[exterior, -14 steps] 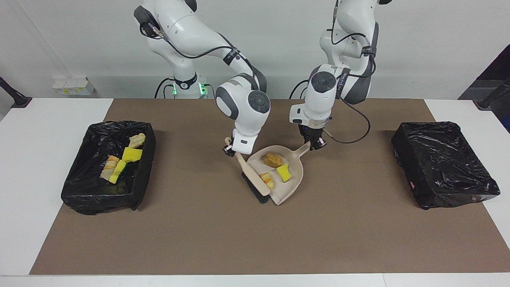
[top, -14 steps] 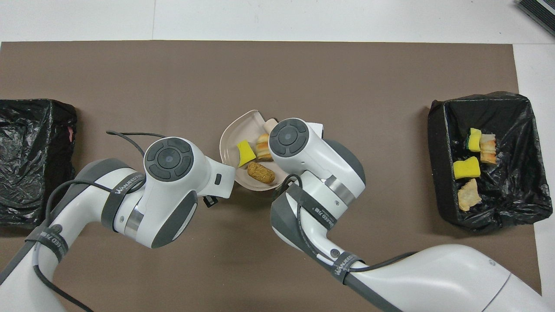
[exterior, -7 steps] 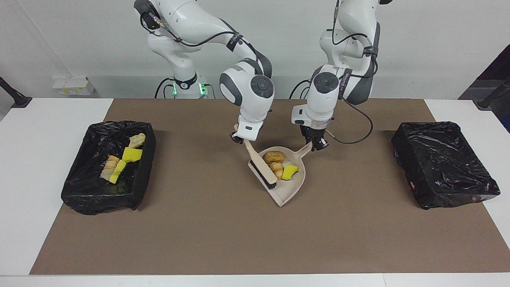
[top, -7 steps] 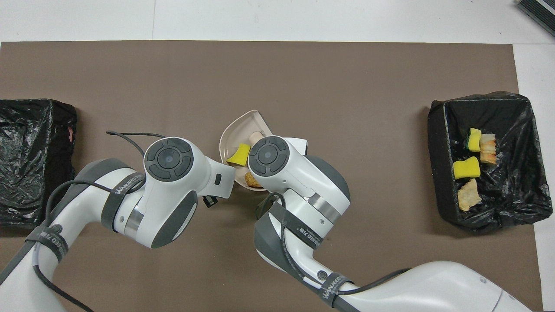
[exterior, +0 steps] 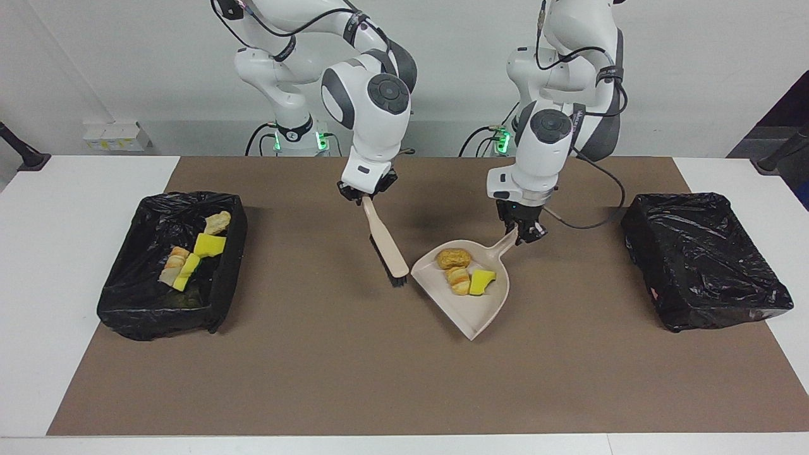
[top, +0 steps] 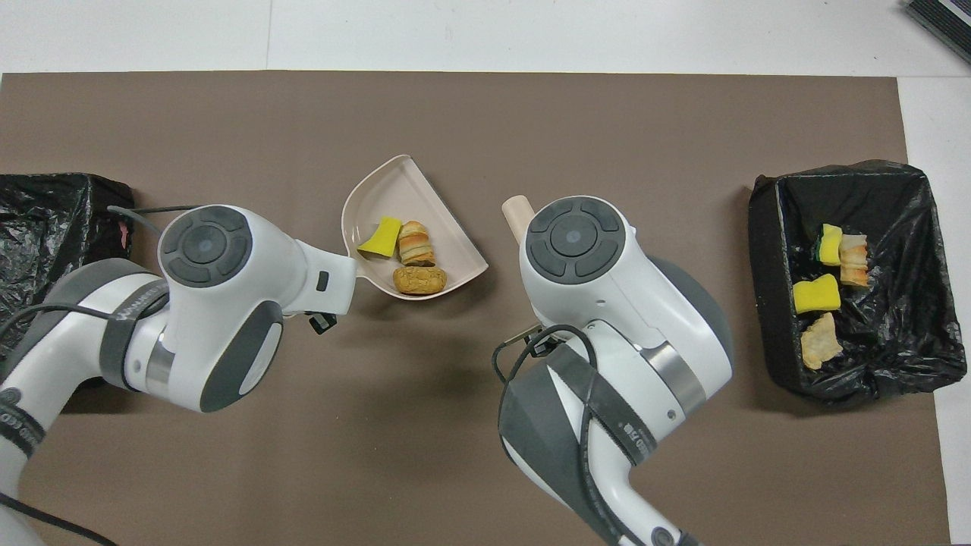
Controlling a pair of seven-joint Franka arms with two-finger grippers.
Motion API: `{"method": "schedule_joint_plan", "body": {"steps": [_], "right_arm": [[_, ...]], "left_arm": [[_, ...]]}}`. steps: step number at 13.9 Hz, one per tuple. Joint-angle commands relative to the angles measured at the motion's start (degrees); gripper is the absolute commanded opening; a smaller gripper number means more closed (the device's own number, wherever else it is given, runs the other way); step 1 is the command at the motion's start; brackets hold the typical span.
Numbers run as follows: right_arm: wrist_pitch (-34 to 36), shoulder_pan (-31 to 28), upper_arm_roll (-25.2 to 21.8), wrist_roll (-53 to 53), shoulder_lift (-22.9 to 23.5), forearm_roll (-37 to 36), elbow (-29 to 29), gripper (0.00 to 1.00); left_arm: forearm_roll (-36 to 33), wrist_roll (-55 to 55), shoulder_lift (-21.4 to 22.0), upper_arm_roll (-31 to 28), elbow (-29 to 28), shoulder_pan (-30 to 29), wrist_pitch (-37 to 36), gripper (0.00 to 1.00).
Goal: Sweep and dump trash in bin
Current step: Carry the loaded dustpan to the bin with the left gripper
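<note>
The beige dustpan [exterior: 471, 309] holds the trash: a brown lump [exterior: 454, 258], a striped bread piece [exterior: 458, 280] and a yellow sponge chunk [exterior: 482, 281]. My left gripper [exterior: 523, 235] is shut on the dustpan's handle, near the mat's middle. My right gripper [exterior: 365, 194] is shut on the beige brush [exterior: 385, 243], which hangs bristle end down just beside the dustpan's rim, clear of the trash. In the overhead view the dustpan [top: 394, 189] and its scraps [top: 416, 244] show; the brush is mostly hidden under the right arm, only its tip [top: 517, 216] showing.
A black-lined bin [exterior: 158, 316] at the right arm's end holds several yellow and tan scraps [exterior: 208, 244]; it also shows in the overhead view [top: 766, 303]. A second black-lined bin [exterior: 708, 253] stands at the left arm's end. A brown mat [exterior: 379, 379] covers the table.
The right gripper pushed the scraps deeper into the dustpan, then lifted the brush out of it. The left gripper moved the dustpan toward the left arm's end.
</note>
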State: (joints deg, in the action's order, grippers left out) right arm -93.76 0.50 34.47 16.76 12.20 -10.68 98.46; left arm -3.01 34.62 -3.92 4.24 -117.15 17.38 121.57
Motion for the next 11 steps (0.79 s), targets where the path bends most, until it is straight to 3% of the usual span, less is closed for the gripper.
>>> {"method": "schedule_joint_plan", "body": {"steps": [1, 6, 11], "right_arm": [[0.3, 1.2, 0.6, 6.3, -1.5, 6.0, 1.6, 0.0], [-1.9, 7.4, 0.5, 20.6, -4.5, 14.8, 4.5, 0.0], [-12.3, 14.0, 0.5, 35.1, -3.6, 14.8, 10.7, 0.0]], "left_arm": [[4.4, 7.4, 3.6, 0.2, 1.3, -5.1, -4.7, 0.0], [6.7, 25.8, 3.7, 0.0, 9.7, -18.2, -17.8, 0.0], [8.8, 48.1, -0.6, 0.0, 19.6, -35.3, -27.5, 0.0]]}}
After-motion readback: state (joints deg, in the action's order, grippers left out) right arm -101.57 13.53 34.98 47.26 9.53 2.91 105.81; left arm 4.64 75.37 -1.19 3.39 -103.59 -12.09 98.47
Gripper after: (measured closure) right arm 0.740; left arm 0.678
